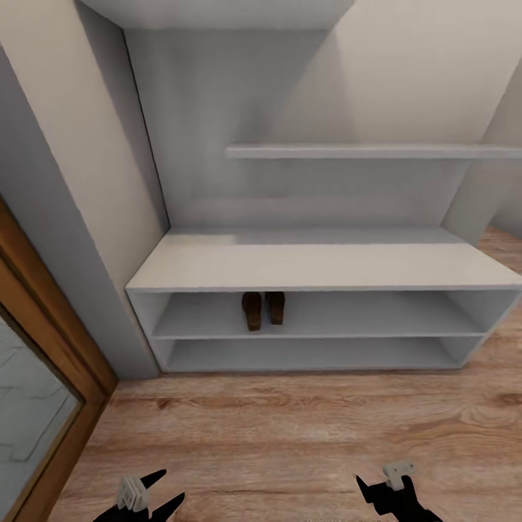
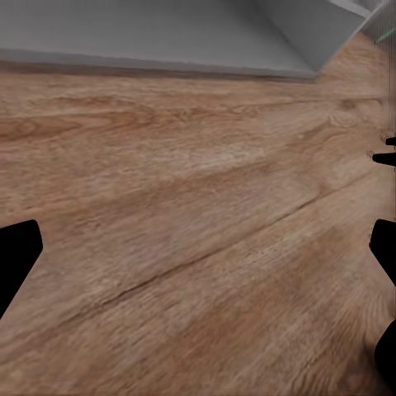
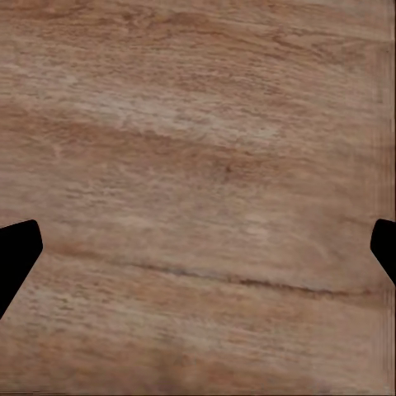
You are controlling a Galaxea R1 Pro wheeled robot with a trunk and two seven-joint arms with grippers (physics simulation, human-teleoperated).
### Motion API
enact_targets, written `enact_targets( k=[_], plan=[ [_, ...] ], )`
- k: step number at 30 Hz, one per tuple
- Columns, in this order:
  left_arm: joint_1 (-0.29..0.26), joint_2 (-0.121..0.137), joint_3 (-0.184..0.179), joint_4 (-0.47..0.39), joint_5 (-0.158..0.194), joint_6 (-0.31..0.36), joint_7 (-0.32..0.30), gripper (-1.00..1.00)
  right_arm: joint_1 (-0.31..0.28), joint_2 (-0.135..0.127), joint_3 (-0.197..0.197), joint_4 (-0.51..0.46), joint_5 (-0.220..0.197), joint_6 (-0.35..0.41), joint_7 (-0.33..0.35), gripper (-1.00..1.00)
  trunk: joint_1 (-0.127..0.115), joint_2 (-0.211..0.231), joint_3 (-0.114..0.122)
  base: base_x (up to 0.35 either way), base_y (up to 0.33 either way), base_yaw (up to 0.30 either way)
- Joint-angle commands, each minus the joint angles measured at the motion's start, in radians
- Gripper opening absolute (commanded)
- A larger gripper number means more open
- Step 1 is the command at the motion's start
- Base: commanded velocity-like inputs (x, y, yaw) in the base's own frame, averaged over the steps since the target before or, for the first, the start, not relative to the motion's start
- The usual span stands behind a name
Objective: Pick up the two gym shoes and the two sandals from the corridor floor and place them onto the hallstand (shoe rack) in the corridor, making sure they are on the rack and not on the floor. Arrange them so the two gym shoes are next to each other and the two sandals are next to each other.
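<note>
The light grey hallstand (image 1: 319, 264) stands straight ahead against the wall. In its upper shelf slot two brown sandals (image 1: 262, 309) lie side by side, touching or nearly so. The gym shoes are out of view. Low in the head view, over the corridor floor (image 1: 290, 428), my left gripper (image 1: 163, 491) and right gripper (image 1: 373, 493) hang well short of the rack. In the left wrist view the left gripper (image 2: 198, 256) is open over bare planks, and the rack's base edge (image 2: 165, 41) lies beyond. The right gripper (image 3: 198, 252) is open too, nothing between its fingers.
A wooden door frame (image 1: 43, 326) with a pale panel (image 1: 25, 420) runs along the left, beside a grey wall pillar (image 1: 87, 275). A stepped shelf (image 1: 362, 151) juts from the rack's back panel. Wood floor stretches between me and the rack.
</note>
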Motion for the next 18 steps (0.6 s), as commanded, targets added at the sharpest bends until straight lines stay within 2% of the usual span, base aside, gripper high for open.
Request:
enact_targets(
  k=[1,3,8,18],
  plan=[
    [0.000,0.000,0.001,0.001,0.002,-0.006,-0.003,1.00,-0.001,0.000,-0.009,0.001,0.009,-0.003,0.003,1.00,0.000,0.000,0.000,0.000,0.000,-0.257],
    [0.000,0.000,0.001,0.001,0.002,-0.006,-0.003,1.00,-0.001,0.000,-0.009,0.001,0.009,-0.003,0.003,1.00,0.000,0.000,0.000,0.000,0.000,-0.257],
    [0.000,0.000,0.001,0.001,0.002,-0.006,-0.003,1.00,-0.001,0.000,-0.009,0.001,0.008,-0.003,0.003,1.00,-0.019,0.035,0.017,0.000,0.000,-0.196],
    [0.000,0.000,0.001,0.001,0.003,-0.006,-0.003,1.00,-0.001,0.001,-0.009,0.001,0.008,-0.003,0.002,1.00,-0.058,0.105,0.049,0.000,0.000,-0.046]
  ],
)
